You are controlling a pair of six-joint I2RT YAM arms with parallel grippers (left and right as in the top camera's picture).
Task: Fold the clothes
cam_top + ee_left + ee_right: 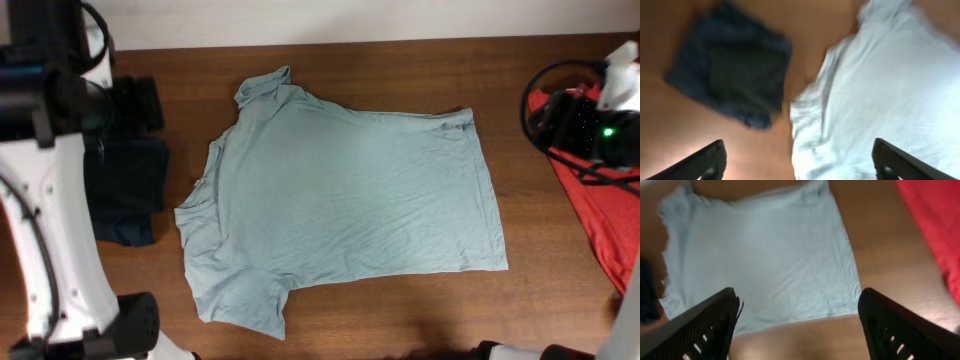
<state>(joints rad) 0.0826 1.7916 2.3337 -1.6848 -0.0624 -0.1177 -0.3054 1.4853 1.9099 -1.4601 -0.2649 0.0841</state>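
Note:
A light blue T-shirt (340, 195) lies spread flat on the wooden table, collar to the left and hem to the right. It also shows in the left wrist view (880, 85) and the right wrist view (760, 255). My left gripper (135, 105) hangs above the table left of the shirt's collar side; its fingers are wide open and empty (799, 150). My right gripper (560, 120) hangs above the table right of the hem; it is open and empty (797, 300). Neither gripper touches the shirt.
A folded dark navy garment (130, 190) lies at the left, next to the shirt (735, 70). A red garment (600, 210) lies at the right edge (935, 225). Bare wood (560, 300) shows in front of and behind the shirt.

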